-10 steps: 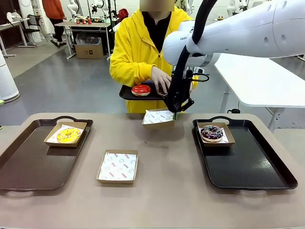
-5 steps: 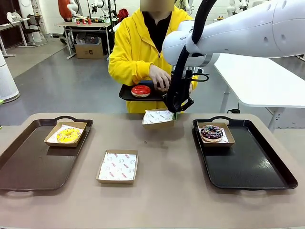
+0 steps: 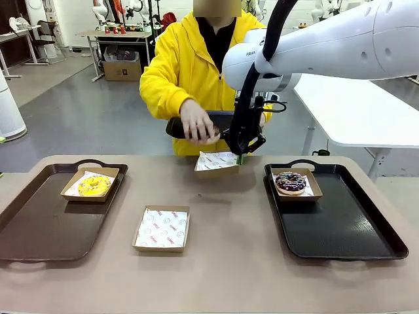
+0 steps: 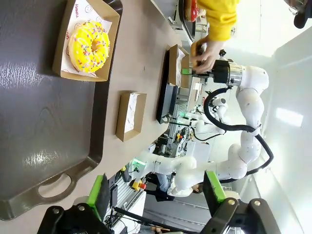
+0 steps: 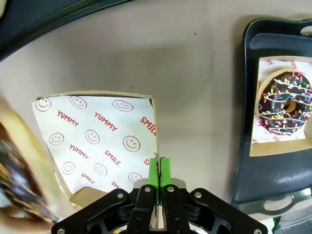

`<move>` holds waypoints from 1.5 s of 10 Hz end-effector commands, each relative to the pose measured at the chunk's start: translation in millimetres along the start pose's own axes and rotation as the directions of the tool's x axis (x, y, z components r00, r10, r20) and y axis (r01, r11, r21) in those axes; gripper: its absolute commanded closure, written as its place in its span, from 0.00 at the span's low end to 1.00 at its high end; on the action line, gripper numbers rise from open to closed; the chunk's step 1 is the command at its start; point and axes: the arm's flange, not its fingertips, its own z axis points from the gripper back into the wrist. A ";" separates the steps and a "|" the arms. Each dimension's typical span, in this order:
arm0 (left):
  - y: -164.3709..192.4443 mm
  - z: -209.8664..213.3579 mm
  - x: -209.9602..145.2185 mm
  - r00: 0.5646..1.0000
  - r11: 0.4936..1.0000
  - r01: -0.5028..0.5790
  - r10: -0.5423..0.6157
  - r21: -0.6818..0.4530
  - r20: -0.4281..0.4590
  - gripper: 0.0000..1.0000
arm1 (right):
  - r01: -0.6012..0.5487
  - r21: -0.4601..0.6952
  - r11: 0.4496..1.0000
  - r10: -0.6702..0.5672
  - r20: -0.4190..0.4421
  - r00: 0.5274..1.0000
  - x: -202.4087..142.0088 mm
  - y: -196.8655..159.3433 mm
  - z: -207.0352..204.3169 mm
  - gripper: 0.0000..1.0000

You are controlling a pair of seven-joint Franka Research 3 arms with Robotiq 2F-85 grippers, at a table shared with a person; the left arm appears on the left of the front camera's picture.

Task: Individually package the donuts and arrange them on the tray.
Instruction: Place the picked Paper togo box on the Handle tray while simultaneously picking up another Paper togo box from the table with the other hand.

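Sitting at the table's ends, the left tray (image 3: 33, 229) holds the boxed yellow donut (image 3: 94, 185), the right tray (image 3: 347, 229) the boxed dark sprinkled donut (image 3: 291, 182). The right gripper (image 5: 159, 170) is clamped on the wall of the far box (image 3: 217, 161); the left gripper (image 4: 157, 192) hangs spread apart above the left tray.

Trays (image 3: 39, 229) dark, smooth, glossy plastic; box (image 5: 90, 196) matt brown cardboard, printed paper lining (image 5: 92, 134); tabletop (image 3: 222, 261) matt beige
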 end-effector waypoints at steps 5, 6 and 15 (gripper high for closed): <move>-1.8 0.8 -4.6 1.000 1.000 0.004 -0.004 -0.005 0.005 0.00 | 0.009 0.006 1.000 -0.009 0.004 1.000 0.5 -0.3 1.6 1.00; -1.8 0.8 -4.6 1.000 1.000 0.004 -0.004 -0.005 0.005 0.00 | 0.009 0.006 1.000 -0.009 0.004 1.000 0.5 -0.3 1.6 1.00; -1.8 0.8 -4.6 1.000 1.000 0.004 -0.004 -0.005 0.005 0.00 | 0.009 0.006 1.000 -0.009 0.004 1.000 0.5 -0.3 1.6 1.00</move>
